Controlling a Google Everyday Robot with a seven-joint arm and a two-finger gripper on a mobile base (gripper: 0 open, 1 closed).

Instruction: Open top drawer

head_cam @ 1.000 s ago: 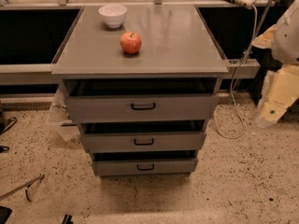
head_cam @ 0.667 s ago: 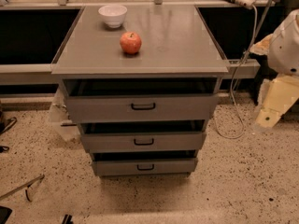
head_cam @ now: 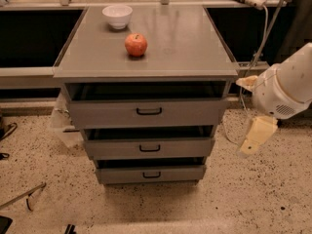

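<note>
The top drawer (head_cam: 195, 113) is the widest of three grey drawers in a grey metal cabinet. Its flat front carries a small black loop handle (head_cam: 148, 111), and a dark gap shows above the front. My gripper (head_cam: 254, 136), a beige part hanging below the white arm (head_cam: 287, 89), is to the right of the cabinet. It hangs a little above the height of the cabinet top, clear of the cabinet and holding nothing.
A red apple (head_cam: 136, 45) and a white bowl (head_cam: 117, 16) sit on the cabinet top (head_cam: 185, 43). Two narrower drawers (head_cam: 149, 148) (head_cam: 151, 174) lie below the top one. A white cable (head_cam: 263, 28) hangs at the right. The floor is speckled (head_cam: 243, 199), with dark tools at the lower left (head_cam: 22, 196).
My arm and gripper have moved left and down, closer to the cabinet's right side. The drawers, apple and bowl have not moved.
</note>
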